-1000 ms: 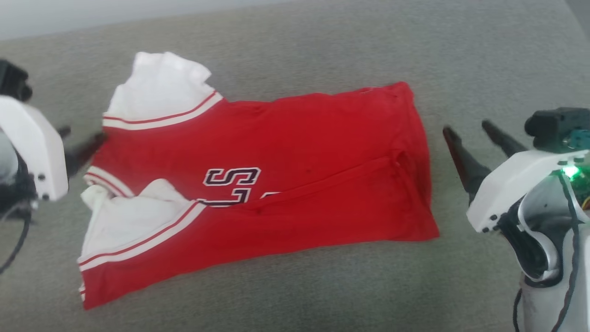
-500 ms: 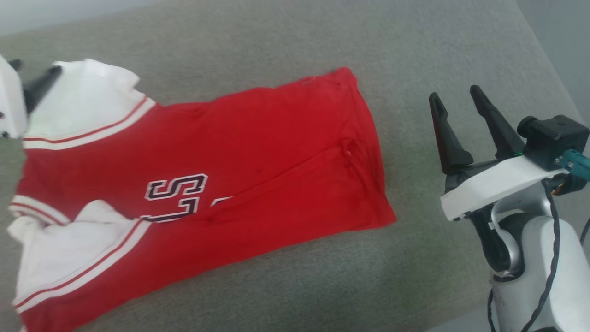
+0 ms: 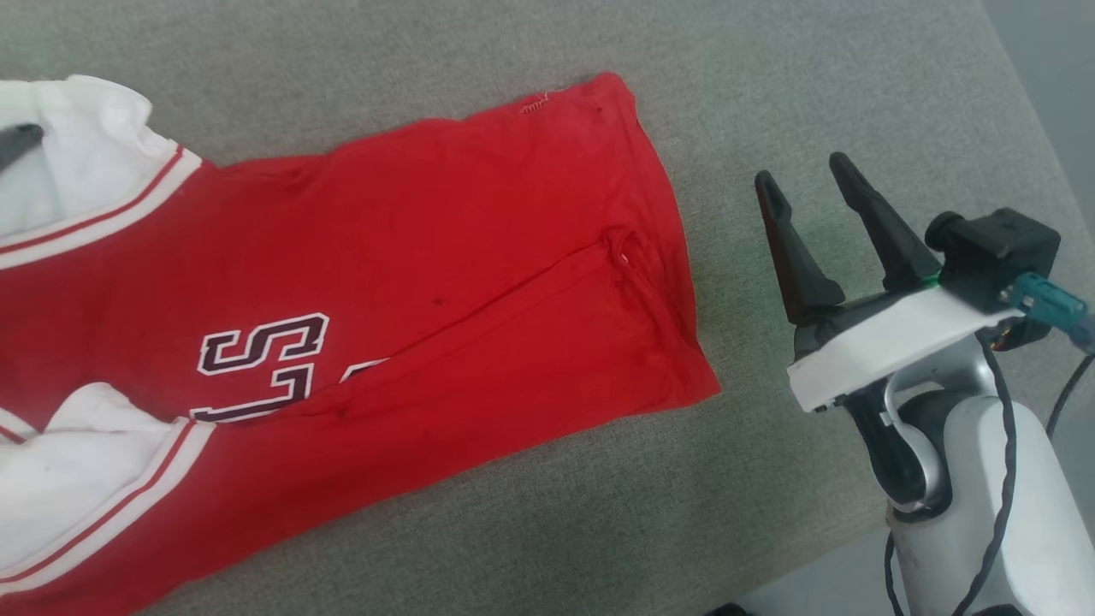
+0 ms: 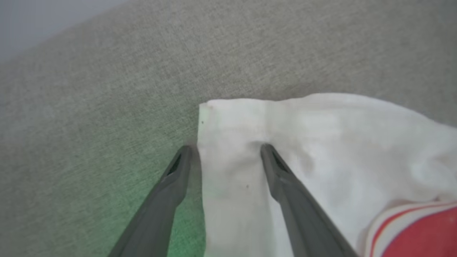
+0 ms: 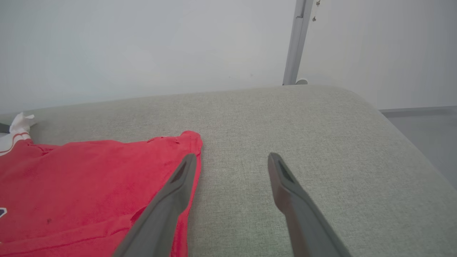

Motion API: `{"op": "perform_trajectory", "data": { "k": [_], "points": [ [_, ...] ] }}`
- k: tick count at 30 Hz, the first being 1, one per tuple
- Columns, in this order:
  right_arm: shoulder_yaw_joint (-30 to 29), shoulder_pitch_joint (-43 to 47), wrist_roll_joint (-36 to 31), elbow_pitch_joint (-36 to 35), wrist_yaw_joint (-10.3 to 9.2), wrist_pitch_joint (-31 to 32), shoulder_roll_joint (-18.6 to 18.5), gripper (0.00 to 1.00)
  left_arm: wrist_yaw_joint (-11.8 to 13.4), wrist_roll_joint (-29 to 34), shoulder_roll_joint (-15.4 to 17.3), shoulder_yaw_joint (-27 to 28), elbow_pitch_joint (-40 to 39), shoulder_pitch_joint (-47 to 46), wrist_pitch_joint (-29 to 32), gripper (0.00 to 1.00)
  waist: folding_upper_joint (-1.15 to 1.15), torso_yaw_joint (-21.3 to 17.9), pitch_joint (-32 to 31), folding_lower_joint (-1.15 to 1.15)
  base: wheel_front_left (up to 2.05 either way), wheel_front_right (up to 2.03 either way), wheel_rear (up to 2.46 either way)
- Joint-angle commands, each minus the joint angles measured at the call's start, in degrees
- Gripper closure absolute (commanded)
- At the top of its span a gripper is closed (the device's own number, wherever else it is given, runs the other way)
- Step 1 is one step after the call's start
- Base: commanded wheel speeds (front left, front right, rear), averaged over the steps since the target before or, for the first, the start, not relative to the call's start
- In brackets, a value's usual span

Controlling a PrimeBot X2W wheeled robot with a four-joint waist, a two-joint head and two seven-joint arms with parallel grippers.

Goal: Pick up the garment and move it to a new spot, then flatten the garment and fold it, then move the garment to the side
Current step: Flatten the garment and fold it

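Observation:
The red garment (image 3: 411, 282) lies spread on the grey cushion with dark "S" lettering (image 3: 261, 342) facing up and both white sleeves at the left. My left gripper (image 4: 225, 147) is open and straddles the edge of the far white sleeve (image 4: 321, 150), one finger on the cloth and one on the cushion beside it. A dark finger (image 3: 19, 139) of it lies on that sleeve at the head view's left edge. My right gripper (image 3: 804, 174) stands open above the cushion just right of the red hem (image 5: 185, 139), with nothing between its fingers.
The grey fabric cushion (image 3: 813, 77) rounds off at its right edge, with floor (image 5: 421, 125) beyond. A pale wall and a metal post (image 5: 296, 43) stand behind it. Bare cushion lies to the right of the garment.
The head camera has swung right, so the garment sits further left in the picture. My left gripper has moved from the shoulder trim to the far white sleeve. The right gripper stays open.

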Motion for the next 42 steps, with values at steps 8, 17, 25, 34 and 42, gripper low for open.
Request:
{"op": "perform_trajectory", "data": {
  "k": [8,17,25,34,42],
  "points": [
    [0.8,-1.8,0.2,-1.3,-0.05,3.3,0.0,0.00,-0.9,2.2,-1.7,-4.4,3.7,-0.8,8.6,0.00,0.00,-0.2,2.9,0.00,0.00,0.00,0.00],
    [1.8,-2.7,0.7,-1.5,-0.05,4.9,0.0,0.00,-1.3,4.9,-2.8,-5.9,4.0,-5.1,10.3,0.00,0.00,-0.5,4.6,0.00,0.00,0.00,0.00],
    [3.2,-4.4,2.1,-0.8,-0.05,8.3,0.0,0.00,-1.6,4.5,-4.3,-7.9,5.3,-3.3,13.8,1.00,0.00,-1.0,5.9,0.00,0.00,0.00,0.00],
    [3.5,-13.3,5.1,5.3,-0.05,19.1,0.0,0.00,-1.8,4.9,-6.8,-7.4,5.0,-6.2,11.2,1.00,0.00,1.1,6.8,0.00,0.00,0.00,0.00],
    [4.2,-25.5,5.2,17.2,-0.05,30.6,0.0,0.00,-1.9,4.7,-9.1,-7.2,4.7,-8.7,9.7,1.00,0.00,3.8,7.5,0.00,0.00,0.00,0.00]
  ]
}}
